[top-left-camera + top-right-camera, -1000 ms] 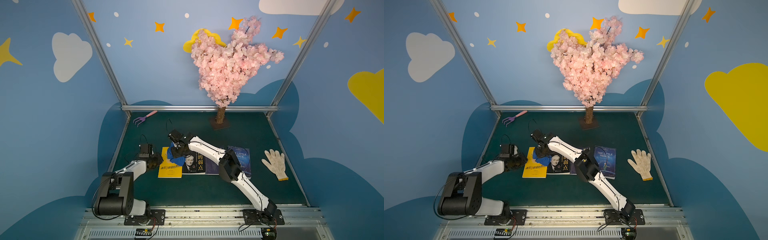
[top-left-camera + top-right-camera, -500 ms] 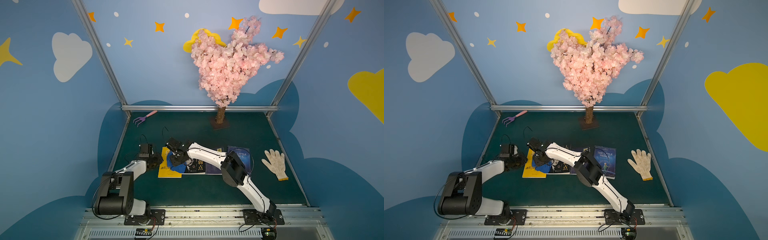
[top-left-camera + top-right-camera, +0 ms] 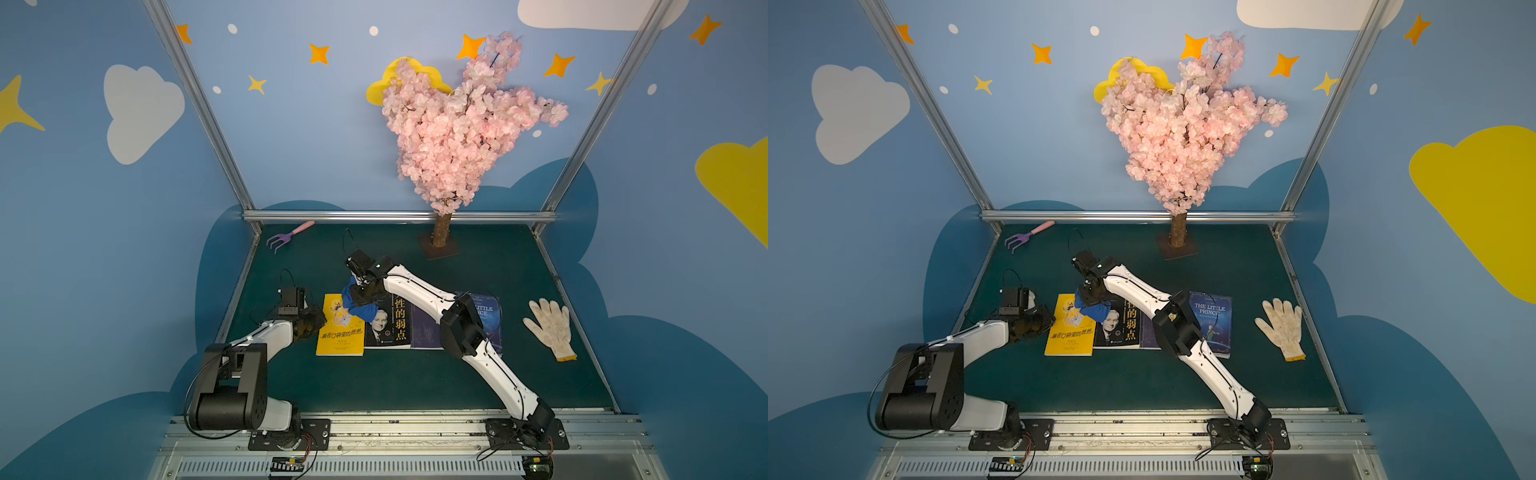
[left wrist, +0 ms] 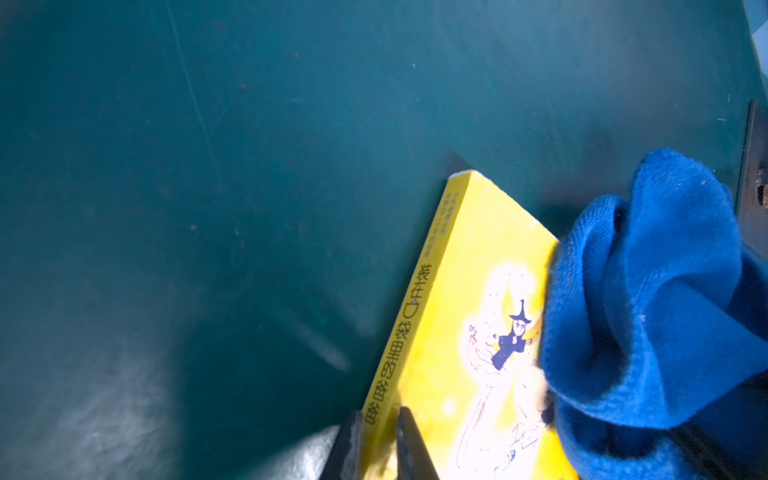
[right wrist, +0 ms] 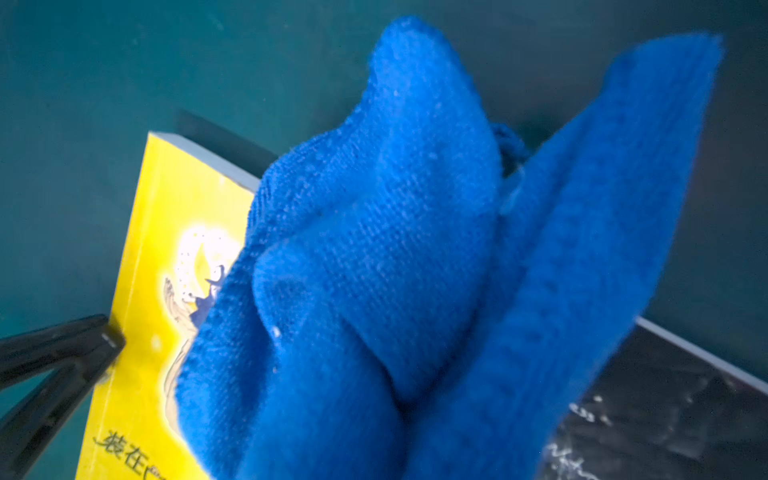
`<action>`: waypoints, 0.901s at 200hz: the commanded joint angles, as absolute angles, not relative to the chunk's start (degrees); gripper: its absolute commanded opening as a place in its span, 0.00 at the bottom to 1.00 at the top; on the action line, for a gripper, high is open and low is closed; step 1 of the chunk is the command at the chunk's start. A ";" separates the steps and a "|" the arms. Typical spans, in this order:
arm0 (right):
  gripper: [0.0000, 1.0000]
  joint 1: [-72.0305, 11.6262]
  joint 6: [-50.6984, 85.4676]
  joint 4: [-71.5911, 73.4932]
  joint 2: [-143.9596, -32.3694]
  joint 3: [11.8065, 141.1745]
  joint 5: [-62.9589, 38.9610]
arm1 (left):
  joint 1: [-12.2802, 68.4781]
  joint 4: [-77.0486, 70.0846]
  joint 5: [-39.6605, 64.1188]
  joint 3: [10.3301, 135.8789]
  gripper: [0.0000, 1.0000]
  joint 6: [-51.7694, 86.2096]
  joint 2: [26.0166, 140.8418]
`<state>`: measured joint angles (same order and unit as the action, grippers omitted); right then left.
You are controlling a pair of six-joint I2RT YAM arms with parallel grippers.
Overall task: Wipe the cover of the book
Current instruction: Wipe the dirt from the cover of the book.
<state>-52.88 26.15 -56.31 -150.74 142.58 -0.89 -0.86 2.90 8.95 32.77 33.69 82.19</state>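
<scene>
The table (image 3: 415,374) is carrying the yellow book (image 3: 340,332), which is lying flat and touching the black book (image 3: 388,328). The cloth (image 3: 359,309) is sitting bunched over the far end of their seam (partly wasting itself on the black cover). The right gripper (image 3: 361,294) is clamping the cloth, and the left gripper (image 4: 379,419) is pinching the yellow book's spine edge. The wipe is probably going best with the cloth pressing flat and sweeping across the yellow cover while the left is anchoring the book.
</scene>
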 commanded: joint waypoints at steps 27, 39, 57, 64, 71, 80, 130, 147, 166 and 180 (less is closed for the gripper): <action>0.00 -59.29 27.07 -60.90 -148.53 124.80 3.25 | -0.53 4.31 11.86 33.13 0.16 33.20 83.70; 0.00 -60.78 26.82 -60.10 -147.32 122.49 4.52 | -0.52 4.37 11.84 33.21 0.16 33.19 83.87; 0.00 -61.13 25.70 -60.69 -148.53 124.13 7.08 | -0.53 4.70 11.79 33.22 0.16 33.11 83.79; 0.00 -60.69 25.71 -61.61 -149.68 126.08 8.72 | -0.52 4.51 11.69 33.09 0.16 33.06 83.57; 0.00 -59.96 25.79 -62.88 -151.14 128.85 9.96 | -0.49 4.31 11.69 32.96 0.15 33.22 83.51; 0.00 -58.70 25.99 -64.43 -152.98 132.94 10.37 | -0.48 4.22 11.69 32.96 0.14 33.18 83.50; 0.00 -52.52 31.38 -59.82 -156.08 139.33 -4.61 | -0.53 4.31 11.69 33.05 0.11 33.14 83.58; 0.00 -54.00 31.28 -59.06 -156.25 138.79 -5.91 | -0.48 4.73 11.68 33.21 0.11 33.14 83.71; 0.00 -56.84 30.53 -60.52 -156.41 137.88 -5.57 | -0.53 4.62 11.51 32.97 0.09 33.16 83.40; 0.00 -58.93 30.34 -61.74 -155.37 135.48 -5.02 | -0.53 4.48 11.51 32.94 0.09 33.21 83.31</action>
